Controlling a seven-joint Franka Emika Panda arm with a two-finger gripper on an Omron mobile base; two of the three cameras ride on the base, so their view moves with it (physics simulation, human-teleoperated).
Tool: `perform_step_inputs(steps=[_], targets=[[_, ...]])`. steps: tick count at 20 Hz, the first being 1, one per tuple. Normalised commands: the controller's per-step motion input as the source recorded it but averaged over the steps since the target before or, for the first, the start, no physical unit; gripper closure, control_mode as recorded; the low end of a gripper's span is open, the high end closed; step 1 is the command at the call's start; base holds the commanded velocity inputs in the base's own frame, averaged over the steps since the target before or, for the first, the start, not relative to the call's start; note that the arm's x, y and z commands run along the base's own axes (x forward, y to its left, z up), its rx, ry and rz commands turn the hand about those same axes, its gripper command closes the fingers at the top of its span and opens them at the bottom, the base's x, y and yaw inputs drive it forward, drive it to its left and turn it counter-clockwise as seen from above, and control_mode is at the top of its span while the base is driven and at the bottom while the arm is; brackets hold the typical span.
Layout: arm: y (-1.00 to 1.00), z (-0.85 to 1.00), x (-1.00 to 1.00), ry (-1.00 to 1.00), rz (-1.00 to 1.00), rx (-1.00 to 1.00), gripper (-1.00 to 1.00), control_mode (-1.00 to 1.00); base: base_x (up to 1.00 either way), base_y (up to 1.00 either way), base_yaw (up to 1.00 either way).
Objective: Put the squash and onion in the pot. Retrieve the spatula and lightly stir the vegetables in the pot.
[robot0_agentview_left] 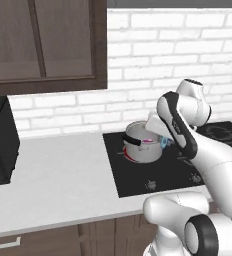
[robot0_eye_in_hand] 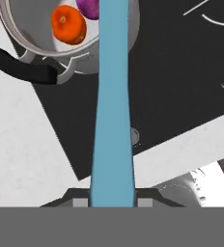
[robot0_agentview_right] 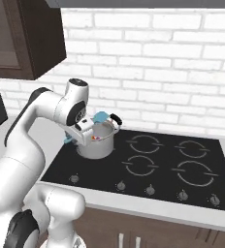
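1. The gripper [robot0_eye_in_hand: 112, 202] is clamped tight on the spatula [robot0_eye_in_hand: 113, 111]. In the hand view the teal stem rises straight up from between the two tips, so the tool lies in line with the hand.
2. The spatula runs from the hand towards the pot [robot0_eye_in_hand: 121, 46], and its far end passes over the rim and out of frame. I judge this alignment deliberate: it lets the blade reach down among the vegetables while the hand stays outside the pot.
3. The pot stands on the hob [robot0_agentview_left: 178, 170], on the rear burner nearest the bare counter [robot0_agentview_left: 58, 175]. Its steel wall is shiny and straight, and one black handle [robot0_eye_in_hand: 22, 70] juts towards the counter side in the hand view.
4. Inside the pot lie the onion [robot0_eye_in_hand: 87, 7], a magenta-purple bulb partly cut off by the frame, and the squash [robot0_eye_in_hand: 69, 24], round and orange. They sit just beside each other on the bottom, so the loading step looks complete.
5. From the right base view, the hand hangs close over the pot's near rim, and a patch of teal shows at the far rim.
6. Whether the blade touches the vegetables cannot be told.
7. Judgement: the stirring stage is in hand; a small, gentle sweep is called for.
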Motion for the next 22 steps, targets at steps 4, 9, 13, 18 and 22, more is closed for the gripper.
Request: perform_step_inputs(steps=[4,9,13,18,22], targets=[[0.0,0.0,0.01,0.0,0.0,0.0,1.0,-1.0,0.0,0.0,0.0],[0.01,0.01,0.07,-0.01,-0.02,0.14,1.0,-1.0,0.0,0.0,0.0],[0.06,0.02,0.03,-0.02,-0.17,0.15,1.0,-1.0,0.0,0.0,0.0],[0.0,0.06,0.0,0.01,-0.12,0.05,1.0,-1.0,0.0,0.0,0.0],[0.0,0.02,0.01,-0.02,-0.04,0.08,1.0,-1.0,0.0,0.0,0.0]])
